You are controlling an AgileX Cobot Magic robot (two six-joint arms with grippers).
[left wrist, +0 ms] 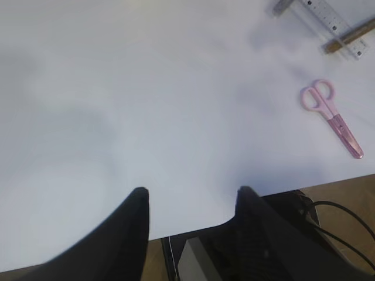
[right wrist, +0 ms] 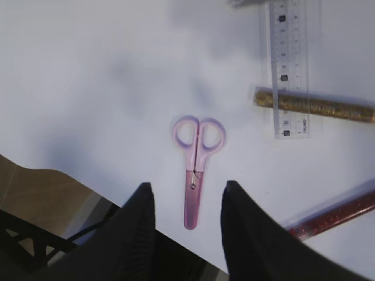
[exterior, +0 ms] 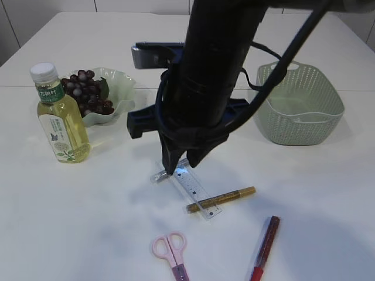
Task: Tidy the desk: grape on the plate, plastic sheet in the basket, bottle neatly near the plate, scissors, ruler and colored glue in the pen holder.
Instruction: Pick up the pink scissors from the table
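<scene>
Between the two black fingers of the right gripper [right wrist: 186,205], which stand parted with nothing clasped, lies the small pink-handled pair of scissors [right wrist: 196,167] on the white tabletop [right wrist: 88,88], its loops pointing away from the wrist and its sheathed blade toward it; just beyond it the clear plastic ruler [right wrist: 286,67] lies flat with the gold glitter glue pen [right wrist: 313,105] lying crosswise under its near end, and the red glitter glue pen [right wrist: 334,213] lies slantwise to the right; the left gripper [left wrist: 190,202] also hangs with its jaws apart and empty above bare table, the scissors [left wrist: 331,117] well off to its right and the ruler [left wrist: 328,23] at the top corner of its view; in the exterior view a large black arm [exterior: 211,76] fills the middle, its lower tip close over the far end of the ruler [exterior: 190,187]; at left the clear bottle of yellow drink with a white cap [exterior: 60,117] stands upright just beside the pale green wavy-edged plate [exterior: 120,88], on which the bunch of dark purple grapes [exterior: 88,93] already rests; at right sits the pale green woven plastic basket [exterior: 302,102], with something pale and clear in its bottom that cannot be made out.
</scene>
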